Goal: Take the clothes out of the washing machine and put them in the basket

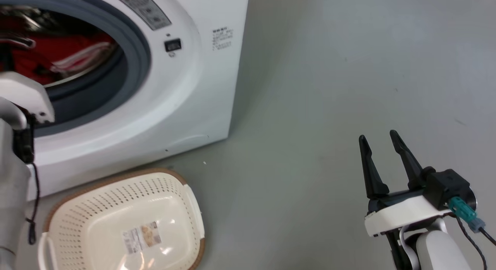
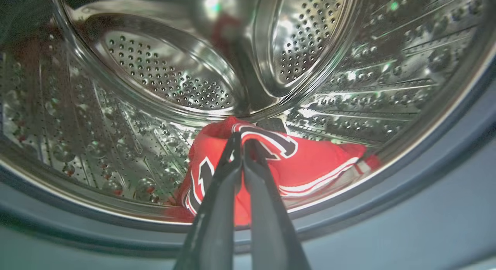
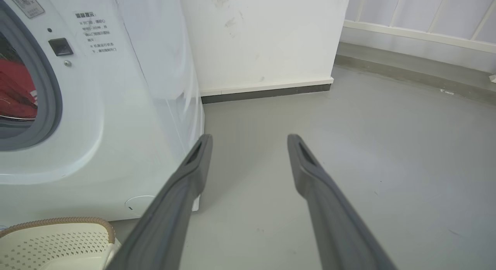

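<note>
Reaching into the washing machine [image 1: 186, 88], our left claw [image 2: 242, 138] is closed, its 2 fingers pressed together on a raised fold of the clothes [image 2: 317, 165]. The red clothes lie at the bottom of the steel drum [image 2: 162, 76], near its front edge by the grey gasket [image 2: 445, 177]. We can't tell if it's 1 garment or more. Our right claw [image 1: 378, 135] hangs spread open over the bare floor [image 1: 329, 68], holding nothing, well apart from the machine. The basket [image 1: 116, 177] sits on the floor just beside the machine's front bottom edge, nothing red in it. Progress, as we judge it: porthole open, grab made, 0 clothes transferred. Left to do: pull the clothes out past the gasket, drop them into the basket, check the drum for leftovers.
</note>
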### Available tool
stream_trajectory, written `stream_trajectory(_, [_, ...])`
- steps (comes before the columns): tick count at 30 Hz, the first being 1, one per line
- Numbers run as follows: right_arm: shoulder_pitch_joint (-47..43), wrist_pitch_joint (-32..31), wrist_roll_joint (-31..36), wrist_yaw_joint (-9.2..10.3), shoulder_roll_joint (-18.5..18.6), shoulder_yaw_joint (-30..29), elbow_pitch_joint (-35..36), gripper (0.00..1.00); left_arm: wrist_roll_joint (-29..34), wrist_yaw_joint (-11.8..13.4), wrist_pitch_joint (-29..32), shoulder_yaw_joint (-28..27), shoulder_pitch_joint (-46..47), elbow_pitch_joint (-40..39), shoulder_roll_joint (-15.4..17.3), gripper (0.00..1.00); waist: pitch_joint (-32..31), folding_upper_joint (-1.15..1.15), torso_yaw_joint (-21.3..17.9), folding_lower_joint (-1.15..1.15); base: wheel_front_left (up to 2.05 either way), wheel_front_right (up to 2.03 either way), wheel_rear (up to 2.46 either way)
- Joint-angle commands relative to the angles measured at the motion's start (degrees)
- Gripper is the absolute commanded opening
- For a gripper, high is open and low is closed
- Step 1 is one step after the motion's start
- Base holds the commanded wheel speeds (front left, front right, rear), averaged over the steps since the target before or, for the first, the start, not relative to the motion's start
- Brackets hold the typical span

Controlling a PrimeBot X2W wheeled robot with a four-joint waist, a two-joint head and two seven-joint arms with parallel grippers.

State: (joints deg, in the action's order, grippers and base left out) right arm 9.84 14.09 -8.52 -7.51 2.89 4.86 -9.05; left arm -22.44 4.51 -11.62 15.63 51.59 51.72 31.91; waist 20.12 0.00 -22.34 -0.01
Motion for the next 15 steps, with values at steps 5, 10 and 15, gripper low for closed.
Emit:
stream_trajectory(5, [-3.11, -2.39, 1.86, 0.04, -0.05, -0.87, 2.45, 1.0, -1.12, -0.19, -2.29, -0.12, -4.49, -3.4, -2.46, 0.0, -8.61, 0.0, 4.78, 0.01, 0.0, 0.0, 0.0])
stream_trajectory(10, [-5.22, -4.46, 2.68, 0.04, -0.04, -1.5, 4.56, 1.0, -1.46, 0.24, -2.95, 0.24, -7.55, -8.02, -4.16, 0.0, -12.08, 0.0, 6.93, 0.01, 0.0, 0.0, 0.0])
stream_trajectory(15, [-7.28, -5.96, 3.28, 0.04, -0.04, -2.14, 6.05, 1.0, -1.99, 1.03, -3.28, 0.22, -10.83, -13.25, -4.98, 0.0, -14.67, 0.0, 8.44, 0.01, 0.0, 0.0, 0.0])
